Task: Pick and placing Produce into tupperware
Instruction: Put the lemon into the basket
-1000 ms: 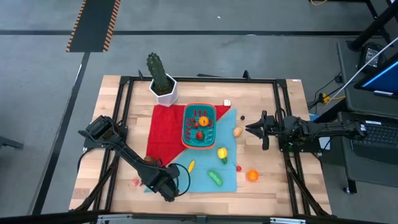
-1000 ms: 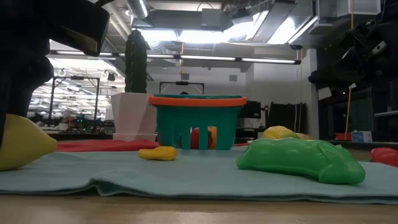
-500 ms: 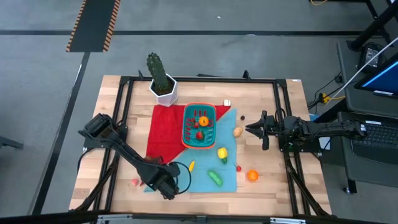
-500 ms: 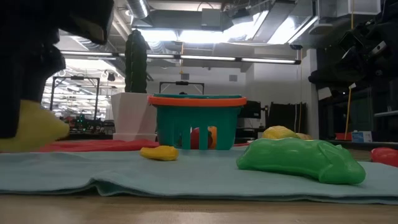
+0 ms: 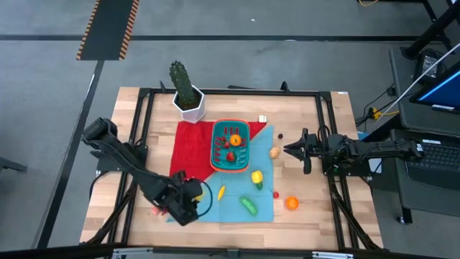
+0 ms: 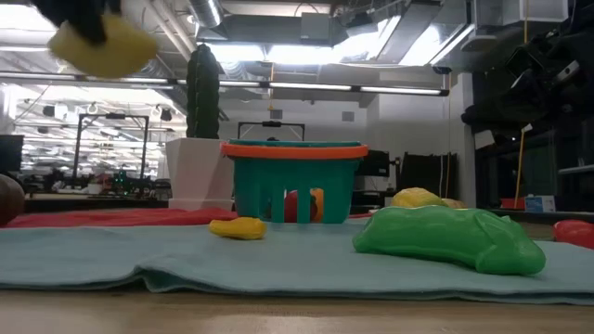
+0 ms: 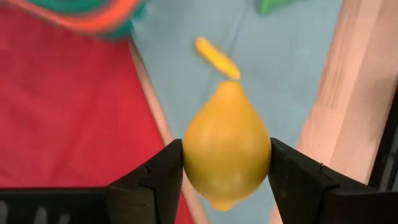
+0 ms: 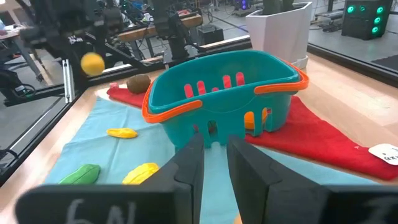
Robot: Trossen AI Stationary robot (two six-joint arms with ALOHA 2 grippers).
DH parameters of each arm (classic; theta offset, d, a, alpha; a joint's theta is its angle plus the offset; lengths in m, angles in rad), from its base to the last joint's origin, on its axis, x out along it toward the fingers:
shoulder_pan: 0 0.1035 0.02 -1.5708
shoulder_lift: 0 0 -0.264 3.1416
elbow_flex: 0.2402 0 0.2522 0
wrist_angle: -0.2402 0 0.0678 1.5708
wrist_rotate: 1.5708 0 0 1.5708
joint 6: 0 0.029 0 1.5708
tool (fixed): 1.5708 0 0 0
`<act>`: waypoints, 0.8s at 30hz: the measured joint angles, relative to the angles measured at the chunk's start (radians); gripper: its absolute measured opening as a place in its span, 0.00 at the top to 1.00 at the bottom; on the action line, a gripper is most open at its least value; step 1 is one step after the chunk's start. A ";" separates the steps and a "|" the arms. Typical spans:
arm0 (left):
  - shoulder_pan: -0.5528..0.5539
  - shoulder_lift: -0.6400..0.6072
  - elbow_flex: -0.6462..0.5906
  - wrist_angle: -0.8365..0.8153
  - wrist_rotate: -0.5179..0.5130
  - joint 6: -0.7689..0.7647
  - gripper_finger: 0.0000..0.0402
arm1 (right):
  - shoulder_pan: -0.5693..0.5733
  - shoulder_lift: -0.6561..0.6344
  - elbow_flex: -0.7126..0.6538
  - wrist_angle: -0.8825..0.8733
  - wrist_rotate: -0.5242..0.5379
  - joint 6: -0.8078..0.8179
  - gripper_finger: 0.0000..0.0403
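Observation:
My left gripper (image 7: 227, 177) hangs above the near left of the blue cloth (image 5: 237, 198) and is shut on a yellow lemon-shaped fruit (image 7: 227, 146). The fruit also shows high up in the low view (image 6: 102, 46); in the high view the gripper (image 5: 183, 201) hides part of it. The teal tupperware (image 5: 230, 144) with an orange rim stands mid-table, partly on the red cloth (image 5: 188, 155), with red and orange pieces inside. My right gripper (image 5: 291, 149) waits slightly open at the right, pointing level at the tupperware (image 8: 221, 93). My left gripper pinches the yellow fruit across its widest part (image 7: 198, 158), one finger (image 7: 158, 180) on each side. The fingers slant down at it from the near left. The fruit is lifted clear of the cloth, its narrow tip (image 7: 229, 87) pointing away from the gripper.
On the blue cloth lie a small yellow piece (image 5: 221, 192), a green one (image 5: 249, 206) and a yellow one (image 5: 256, 176). An orange (image 5: 292, 203), a small red piece (image 5: 277, 194) and a brown piece (image 5: 274, 152) lie to the right. A cactus in a white pot (image 5: 187, 97) stands far left.
My left gripper has risen and drawn a little toward the table's far side, turning a little. The yellow fruit, which rested on the blue cloth, has been lifted well clear of it in the shut fingers.

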 joint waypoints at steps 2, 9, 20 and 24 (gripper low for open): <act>-0.016 -0.023 -0.004 0.005 -0.060 0.004 0.52 | 0.000 0.000 0.000 -0.001 -0.013 -0.001 0.82; -0.045 -0.075 -0.201 0.303 -0.146 0.041 0.52 | 0.001 0.000 0.000 -0.012 -0.073 -0.003 0.82; 0.022 -0.141 -0.448 0.808 -0.284 0.366 0.52 | 0.001 0.000 0.000 -0.012 -0.074 -0.003 0.82; 0.077 -0.141 -0.528 0.966 -0.265 0.394 0.52 | 0.000 0.000 0.000 -0.012 -0.073 -0.003 0.82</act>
